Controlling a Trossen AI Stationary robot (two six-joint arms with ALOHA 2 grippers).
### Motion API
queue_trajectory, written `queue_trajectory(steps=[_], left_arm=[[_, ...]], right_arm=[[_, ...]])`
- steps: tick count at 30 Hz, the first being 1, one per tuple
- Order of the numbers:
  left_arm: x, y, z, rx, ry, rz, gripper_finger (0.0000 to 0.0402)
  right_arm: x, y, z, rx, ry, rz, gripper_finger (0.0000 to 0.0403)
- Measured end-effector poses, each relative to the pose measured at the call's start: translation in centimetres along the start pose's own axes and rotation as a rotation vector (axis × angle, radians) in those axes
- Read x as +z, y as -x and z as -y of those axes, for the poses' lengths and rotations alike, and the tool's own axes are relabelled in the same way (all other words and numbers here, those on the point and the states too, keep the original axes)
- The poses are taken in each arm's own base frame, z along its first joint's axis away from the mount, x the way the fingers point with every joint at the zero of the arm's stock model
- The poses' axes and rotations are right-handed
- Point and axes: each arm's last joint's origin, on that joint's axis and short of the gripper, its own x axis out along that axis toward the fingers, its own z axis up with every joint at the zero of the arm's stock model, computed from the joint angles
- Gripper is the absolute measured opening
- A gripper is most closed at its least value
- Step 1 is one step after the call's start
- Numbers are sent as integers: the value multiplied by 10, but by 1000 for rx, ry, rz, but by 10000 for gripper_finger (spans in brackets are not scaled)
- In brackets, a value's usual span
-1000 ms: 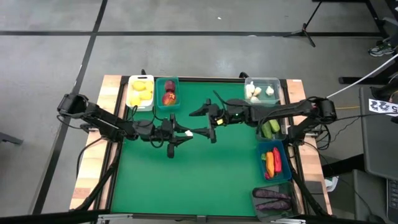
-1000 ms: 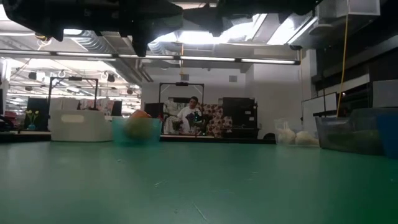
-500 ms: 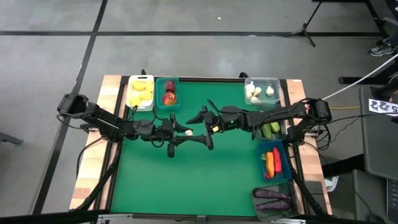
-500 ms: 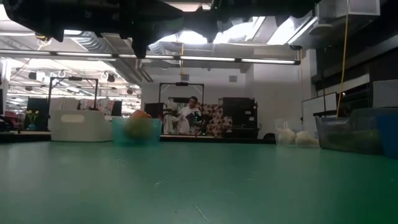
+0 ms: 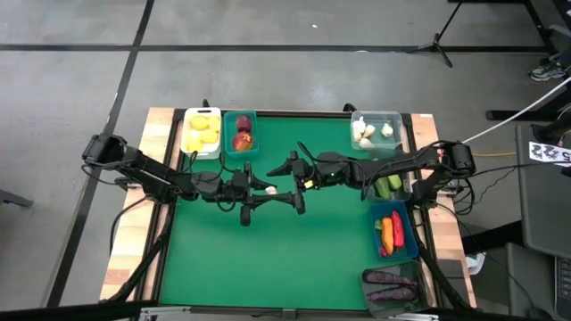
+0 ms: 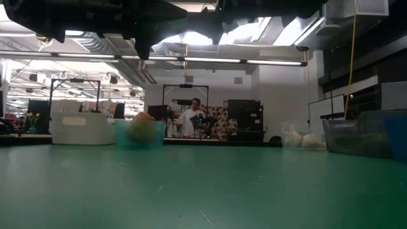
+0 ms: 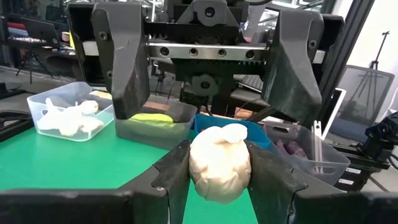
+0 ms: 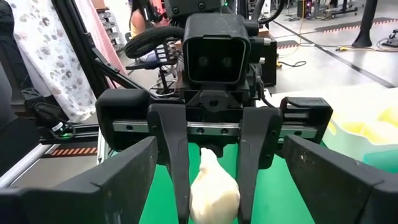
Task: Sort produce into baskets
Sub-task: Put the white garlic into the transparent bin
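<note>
Right end effector [image 5: 295,183] has closed in on the garlic bulb [image 7: 219,163] since a second ago, fingers apart – left end effector [image 5: 260,191] clamped on it, white bin [image 5: 202,132] of lemons [image 5: 202,130], teal bin [image 5: 240,135] of apples [image 5: 242,138], clear bin [image 5: 376,131] of garlic – no writing legible.

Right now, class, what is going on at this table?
The two arms meet over the middle of the green table for a handover. The left gripper is shut on a white garlic bulb. The right gripper faces it, fingers open on either side of the bulb. Most other produce already lies sorted, with more garlic in the clear bin at the far right corner.
</note>
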Motion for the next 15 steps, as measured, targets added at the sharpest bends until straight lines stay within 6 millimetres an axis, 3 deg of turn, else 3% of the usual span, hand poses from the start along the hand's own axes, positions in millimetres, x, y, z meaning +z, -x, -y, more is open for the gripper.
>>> queue_trajectory(steps=[11, 15], left_arm=[[0, 0, 0, 0, 0, 1, 136], [0, 0, 0, 0, 1, 1, 136]], right_arm=[[-9, -5, 2, -3, -4, -25, 346], [-9, -5, 2, -4, -5, -27, 325]])
